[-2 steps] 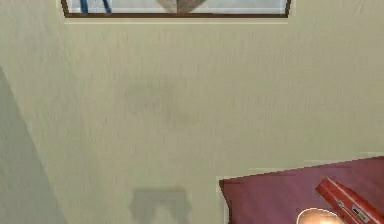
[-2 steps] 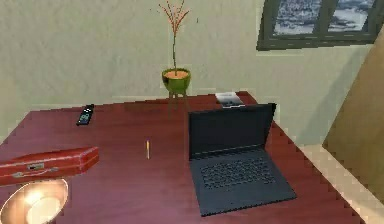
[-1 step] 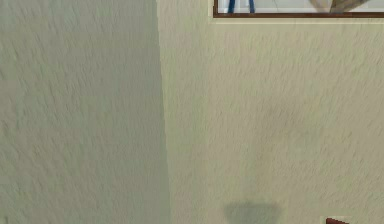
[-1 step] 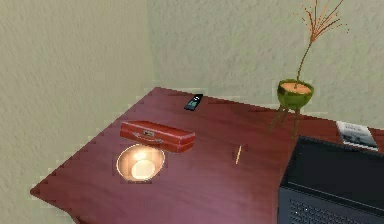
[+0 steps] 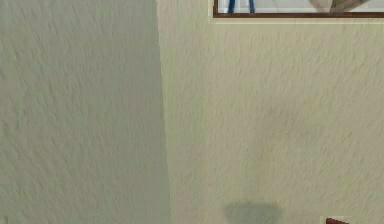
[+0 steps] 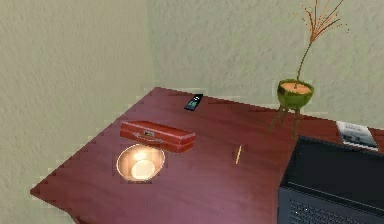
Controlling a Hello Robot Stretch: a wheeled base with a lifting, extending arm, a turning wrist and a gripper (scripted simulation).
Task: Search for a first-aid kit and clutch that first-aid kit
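Red-brown wood forms the desk (image 6: 215,180), which stands in a corner between two cream textured walls in the arm side view. The first-aid kit (image 6: 157,136), a flat red case with a small latch on its long side, lies flat on the desk toward that view's left, near the desk's left edge. A shiny metal bowl (image 6: 140,163) sits just beside the kit, on the near side. A dark phone (image 6: 193,102) lies farther back, close to the rear wall and well apart from the kit. A thin pencil (image 6: 238,154) lies on bare wood between the kit and a dark laptop (image 6: 335,185) at the lower right. A green plant pot (image 6: 295,95) with thin reddish stems stands near the rear wall. In the forward view, a cream wall corner (image 5: 158,110) runs vertically, and the bottom edge of a framed picture (image 5: 300,9) shows at the top right. The state of the tool cannot be told.
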